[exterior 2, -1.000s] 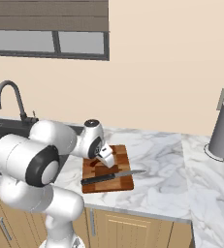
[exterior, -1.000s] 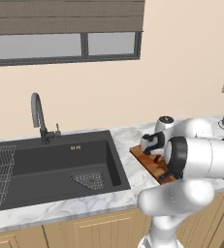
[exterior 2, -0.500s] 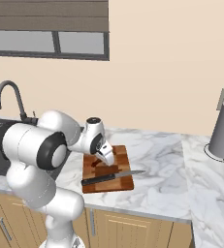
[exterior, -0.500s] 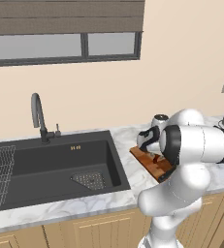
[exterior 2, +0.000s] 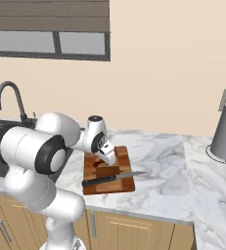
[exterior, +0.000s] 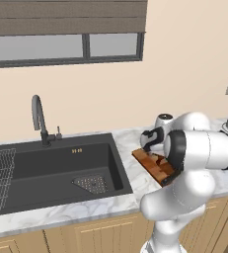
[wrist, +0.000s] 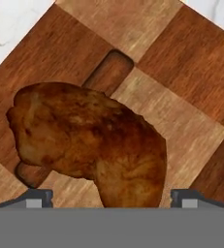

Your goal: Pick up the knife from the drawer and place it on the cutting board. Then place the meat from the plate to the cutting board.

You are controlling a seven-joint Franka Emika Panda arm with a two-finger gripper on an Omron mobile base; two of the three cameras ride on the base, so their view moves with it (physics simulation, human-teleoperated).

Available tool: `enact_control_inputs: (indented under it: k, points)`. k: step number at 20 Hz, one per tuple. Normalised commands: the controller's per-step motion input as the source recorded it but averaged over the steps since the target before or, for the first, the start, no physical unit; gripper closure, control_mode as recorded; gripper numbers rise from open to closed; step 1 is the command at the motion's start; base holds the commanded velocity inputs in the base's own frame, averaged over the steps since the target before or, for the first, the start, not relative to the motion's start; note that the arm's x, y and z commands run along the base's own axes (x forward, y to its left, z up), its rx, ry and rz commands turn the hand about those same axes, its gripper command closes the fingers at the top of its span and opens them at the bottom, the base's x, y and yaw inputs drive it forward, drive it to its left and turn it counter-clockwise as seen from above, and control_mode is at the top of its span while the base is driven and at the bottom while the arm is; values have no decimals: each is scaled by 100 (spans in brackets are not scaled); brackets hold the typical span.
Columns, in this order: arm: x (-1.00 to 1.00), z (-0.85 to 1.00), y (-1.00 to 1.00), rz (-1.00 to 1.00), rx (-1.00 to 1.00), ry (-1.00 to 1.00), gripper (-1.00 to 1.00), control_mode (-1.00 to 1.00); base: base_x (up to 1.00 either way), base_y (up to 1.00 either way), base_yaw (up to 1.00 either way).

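Lying on the cutting board [exterior 2: 122,157]: knife [exterior 2: 112,177], meat [wrist: 89,140] between spread fingers [wrist: 36,197].

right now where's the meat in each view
Left base view: meat right of centre, a dark sliver on the board beside the arm.
Right base view: centre, meat under the gripper, above the knife.
Hand view: meat centre, between the fingertips.
Shared landmark: the board.
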Motion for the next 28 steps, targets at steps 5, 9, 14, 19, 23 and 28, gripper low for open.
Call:
enact_control_inputs:
  k: [5, 9, 14, 19, 23, 28]
  points:
    - [-35, 33, -4, 0, 0, 0, -100, -100, 0, 0, 0]
    - [-51, 42, -3, 0, 0, 0, -100, -100, 0, 0, 0]
    - [-68, 53, 0, 0, 0, -2, -100, -100, 0, 0, 0]
    - [-91, 64, 0, 0, 0, -8, -100, -100, 0, 0, 0]
    - [-96, 74, 0, 0, 0, -10, -100, -100, 0, 0, 0]
    - [-88, 80, 0, 0, 0, -7, -100, -100, 0, 0, 0]
